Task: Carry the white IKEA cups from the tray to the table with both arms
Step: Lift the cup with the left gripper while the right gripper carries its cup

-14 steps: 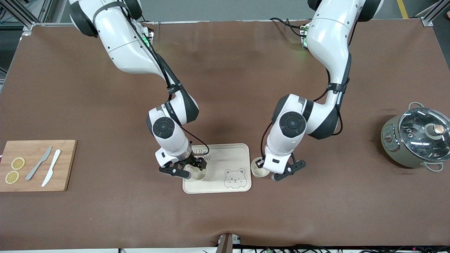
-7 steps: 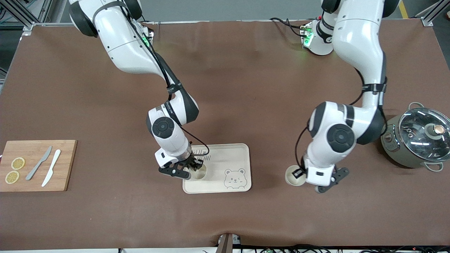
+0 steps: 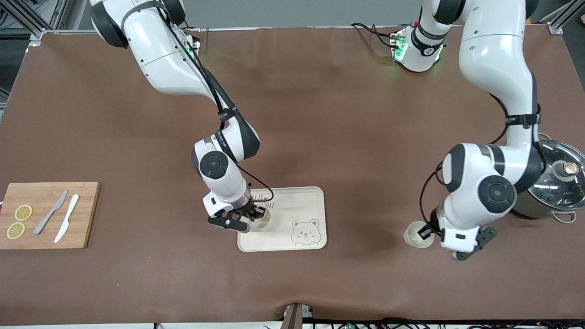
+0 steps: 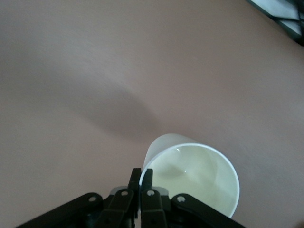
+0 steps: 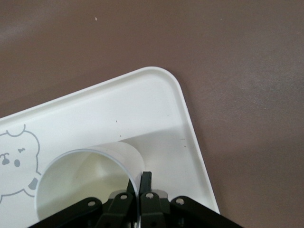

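Note:
One white cup is at the tray's corner toward the right arm's end. My right gripper is shut on its rim. In the right wrist view one finger is inside the cup and one outside, over the bear-printed tray. The other white cup hangs over the bare brown table between tray and pot. My left gripper is shut on its rim. In the left wrist view the black fingers pinch the wall of that cup, whose shadow lies on the cloth.
A grey cooking pot with a glass lid stands at the left arm's end, close to the left arm's elbow. A wooden board with two knives and lemon slices lies at the right arm's end.
The left arm has carried its cup from beside the tray toward the pot. The right gripper, open around the cup's rim on the tray, has shut on it.

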Controlling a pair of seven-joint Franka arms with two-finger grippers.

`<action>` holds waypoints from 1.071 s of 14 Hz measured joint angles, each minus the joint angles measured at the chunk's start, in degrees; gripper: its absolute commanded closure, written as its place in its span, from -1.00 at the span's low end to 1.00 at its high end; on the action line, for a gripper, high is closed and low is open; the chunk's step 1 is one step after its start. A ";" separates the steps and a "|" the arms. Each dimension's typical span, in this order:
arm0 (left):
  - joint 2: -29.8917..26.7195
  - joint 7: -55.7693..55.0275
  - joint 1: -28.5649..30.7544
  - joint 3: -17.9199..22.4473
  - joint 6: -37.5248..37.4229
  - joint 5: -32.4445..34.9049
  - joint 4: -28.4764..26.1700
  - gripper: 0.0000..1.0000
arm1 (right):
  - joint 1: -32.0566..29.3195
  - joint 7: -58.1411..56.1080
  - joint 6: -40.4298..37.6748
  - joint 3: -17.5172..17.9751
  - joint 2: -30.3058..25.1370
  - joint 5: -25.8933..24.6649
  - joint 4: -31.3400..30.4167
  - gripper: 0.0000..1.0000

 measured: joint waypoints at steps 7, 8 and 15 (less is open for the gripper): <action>4.14 4.98 5.99 -0.19 1.76 0.00 -0.50 1.00 | -4.98 -4.66 -27.30 -0.73 -3.18 0.12 13.19 1.00; 4.50 6.11 6.51 -0.24 2.24 0.00 -0.51 1.00 | -6.74 -8.05 -31.03 -0.84 -4.53 0.57 14.52 1.00; 5.10 10.55 8.27 -0.71 2.75 -1.99 -0.52 1.00 | -26.23 -41.12 -43.75 -1.26 -11.76 5.68 15.56 1.00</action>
